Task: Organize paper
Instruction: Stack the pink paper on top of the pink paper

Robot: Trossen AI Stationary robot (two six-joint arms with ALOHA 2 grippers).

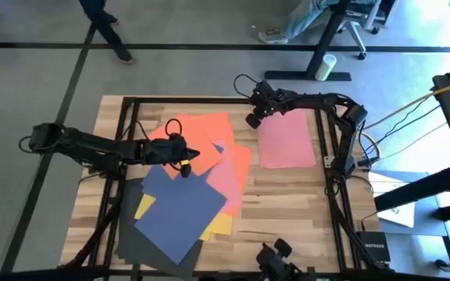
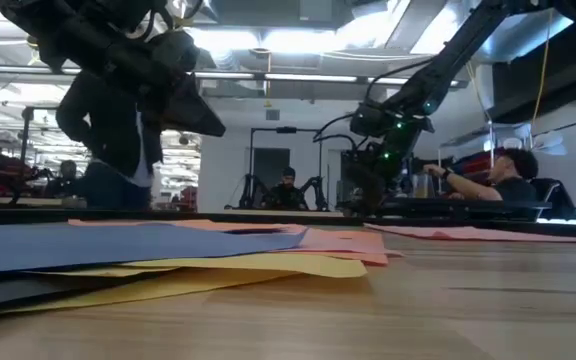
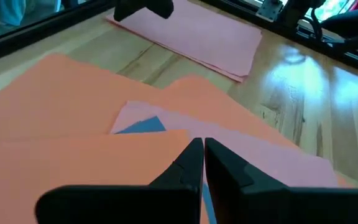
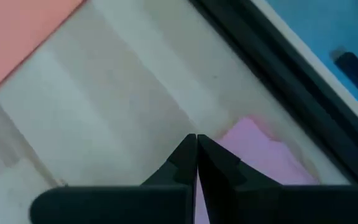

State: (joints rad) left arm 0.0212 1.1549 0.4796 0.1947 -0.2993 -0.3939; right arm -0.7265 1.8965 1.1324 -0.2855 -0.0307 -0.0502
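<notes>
High view: the paper [image 1: 184, 204] lies fanned in a loose heap at about 7 o'clock on the wooden surface [image 1: 287, 211], while a few stacked pink sheets lie apart at 2 o'clock, likely the start of a sorted pile. The left hand [image 1: 184, 158] hovers over the heap's orange sheet [image 1: 205, 134]; the right hand [image 1: 253, 119] hangs by the pink sheets' corner.

Low view: sheets overlap unevenly; people and workbenches fill the room behind.

Left wrist view: fingers nearly together, holding nothing.

Right wrist view: fingers pressed together over a pink corner; whether they pinch it, I cannot tell.
</notes>
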